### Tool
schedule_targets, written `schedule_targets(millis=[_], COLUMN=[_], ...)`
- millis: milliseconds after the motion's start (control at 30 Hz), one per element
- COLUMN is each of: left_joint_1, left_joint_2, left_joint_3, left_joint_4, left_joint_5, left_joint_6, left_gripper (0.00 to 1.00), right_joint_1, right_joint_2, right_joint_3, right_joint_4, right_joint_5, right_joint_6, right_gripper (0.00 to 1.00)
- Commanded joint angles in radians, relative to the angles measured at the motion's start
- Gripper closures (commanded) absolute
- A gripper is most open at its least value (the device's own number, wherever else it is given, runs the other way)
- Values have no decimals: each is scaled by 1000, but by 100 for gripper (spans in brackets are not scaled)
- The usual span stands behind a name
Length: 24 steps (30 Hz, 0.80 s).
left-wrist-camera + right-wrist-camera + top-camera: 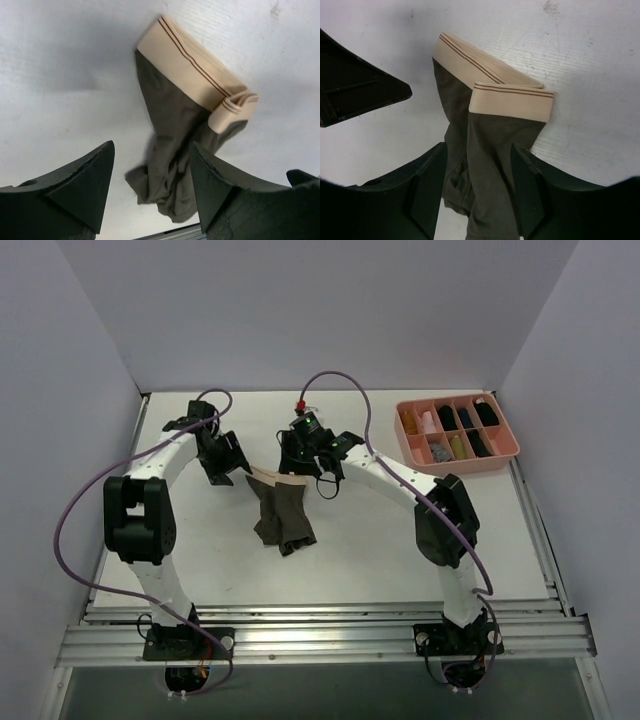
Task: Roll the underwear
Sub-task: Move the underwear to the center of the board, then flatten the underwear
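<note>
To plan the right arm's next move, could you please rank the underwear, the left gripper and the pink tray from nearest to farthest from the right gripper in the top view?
1. the underwear, right beside the right gripper, mid-table.
2. the left gripper, to its left, across the waistband.
3. the pink tray, at the far right corner.

My left arm (pixel 170 455) and right arm (pixel 385 478) show me white links, black joints, looping purple cables (pixel 60 515) and black wedge-shaped fingers (pixel 80 185)
</note>
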Motion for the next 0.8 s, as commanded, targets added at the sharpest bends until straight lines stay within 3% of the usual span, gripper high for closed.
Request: schedule_targets(millis=[0,200,333,500,700,767], left_joint_1=[34,45,46,46,45,45], left_joint_2=[77,229,266,352,370,377], left_joint_3=[86,206,215,261,219,217], left_joint_4=[83,73,139,108,157,166], left_joint_5=[80,83,99,100,139,149], left_joint_6=[73,145,171,191,174,164], left_gripper=[31,32,32,35,44,52], right_joint_1=[11,32,40,45,57,57], right_joint_2=[72,173,232,294,348,356], right_joint_3=[92,167,219,269,313,330], right_joint_4=[-10,-8,-11,-10,-47,-72], right_joint_5=[86,112,124,126,133,149], right_joint_6=[-10,14,19,31,45,46], right_gripper=[51,54,55,56,52,54])
